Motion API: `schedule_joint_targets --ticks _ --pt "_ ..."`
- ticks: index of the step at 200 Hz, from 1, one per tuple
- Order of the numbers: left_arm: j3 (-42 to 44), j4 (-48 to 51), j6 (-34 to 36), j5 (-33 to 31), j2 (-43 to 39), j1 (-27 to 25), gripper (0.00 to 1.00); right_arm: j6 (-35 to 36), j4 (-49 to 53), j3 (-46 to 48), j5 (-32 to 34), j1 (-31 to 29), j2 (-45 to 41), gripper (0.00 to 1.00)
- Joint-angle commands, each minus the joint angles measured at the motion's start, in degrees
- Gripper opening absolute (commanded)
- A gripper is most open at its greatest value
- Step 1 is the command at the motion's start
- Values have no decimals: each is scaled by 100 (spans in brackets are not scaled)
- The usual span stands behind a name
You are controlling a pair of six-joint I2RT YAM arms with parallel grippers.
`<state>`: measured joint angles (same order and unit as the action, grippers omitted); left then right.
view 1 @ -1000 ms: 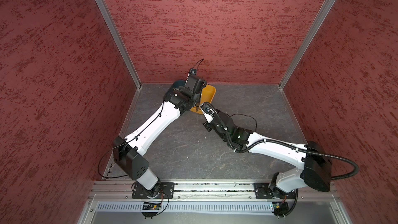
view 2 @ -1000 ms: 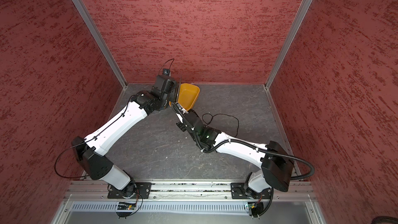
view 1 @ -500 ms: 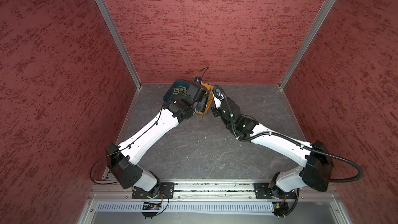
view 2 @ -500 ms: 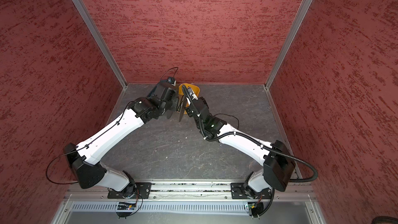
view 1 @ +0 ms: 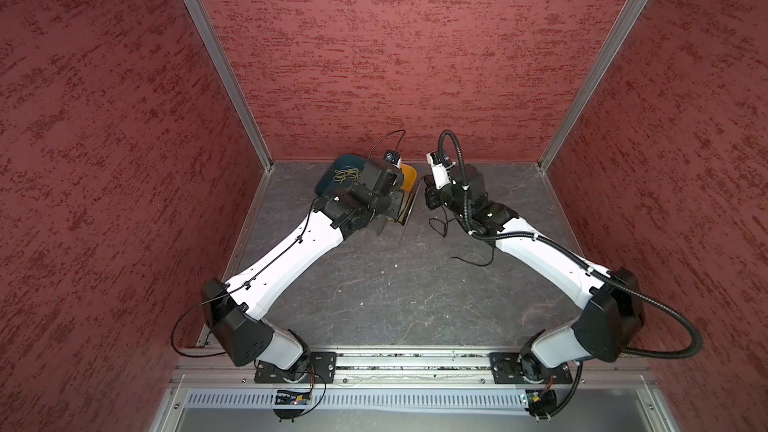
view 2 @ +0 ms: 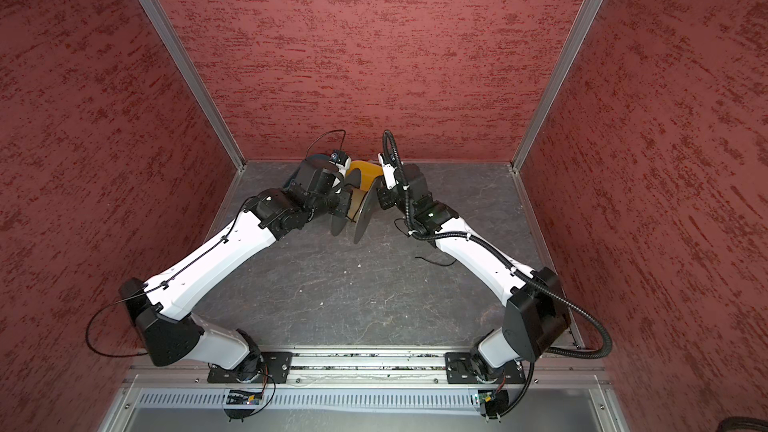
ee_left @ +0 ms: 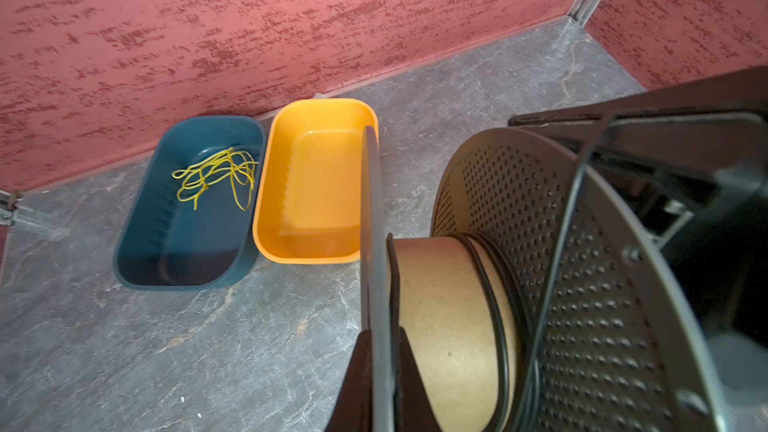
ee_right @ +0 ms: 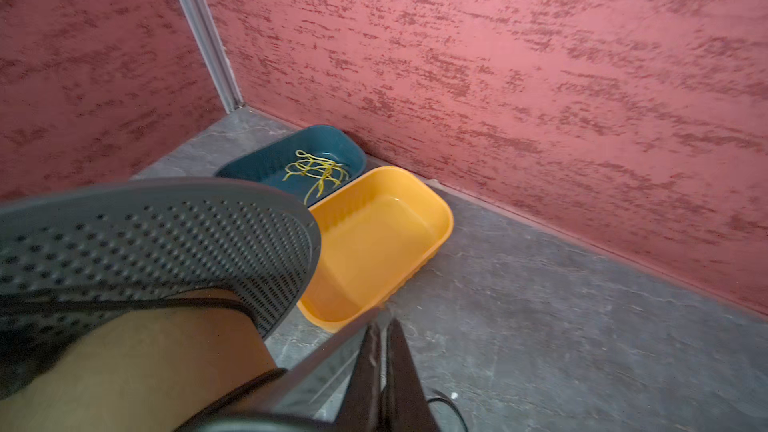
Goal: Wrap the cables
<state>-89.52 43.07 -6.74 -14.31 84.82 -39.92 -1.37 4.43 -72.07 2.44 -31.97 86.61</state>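
I grip the spool point(ee_left: 444, 305) by its flange in my clenched left gripper point(ee_left: 380, 338), black cable point(ee_left: 494, 309) on its core, right gripper point(ee_right: 383, 334) pinched shut.

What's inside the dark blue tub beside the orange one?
A loose tangle of yellow-green strands lies in the blue tub; the left wrist view shows nothing else there. In both top views the left arm covers part of the tub.

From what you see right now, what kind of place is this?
Probably a robot test booth: red walls close three sides, two robot arms stand on a metal rail, and the left gripper holds a cable spool.
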Motion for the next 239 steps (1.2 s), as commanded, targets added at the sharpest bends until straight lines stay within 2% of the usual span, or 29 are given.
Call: schedule_joint_targets --ticks 1,56,98,141,153,171,192,208,239 --pt "-245 164 -91 423 -592 72 0 -529 -238 405 -252 752 67 8" --pt "-462 144 -227 1113 -893 307 0 -688 -907 1120 -1471 1210 219 8" --pt "-555 -171 -586 1153 -1091 613 0 -805 -1541 1769 -2385 1219 163 14" --pt "-687 -706 -680 1325 -1281 644 0 -1090 -2034 2385 -2821 1219 20 22" --pt "-711 -825 -671 1361 -1325 648 0 -1167 -2123 2572 -2864 1219 -137 29" --pt "-666 -961 -653 1290 -1404 652 0 -1303 -2128 2866 -2631 1219 -302 53" --pt "-552 -1064 -670 1164 -1467 677 0 -1478 -1994 3103 -2438 1219 -715 68" --pt "-499 -1086 -690 1148 -1460 693 0 -1618 -1866 3243 -2405 1227 -911 75" --pt "-462 -1126 -714 1125 -1467 698 0 -1656 -1447 3504 -2001 1219 -1354 80"
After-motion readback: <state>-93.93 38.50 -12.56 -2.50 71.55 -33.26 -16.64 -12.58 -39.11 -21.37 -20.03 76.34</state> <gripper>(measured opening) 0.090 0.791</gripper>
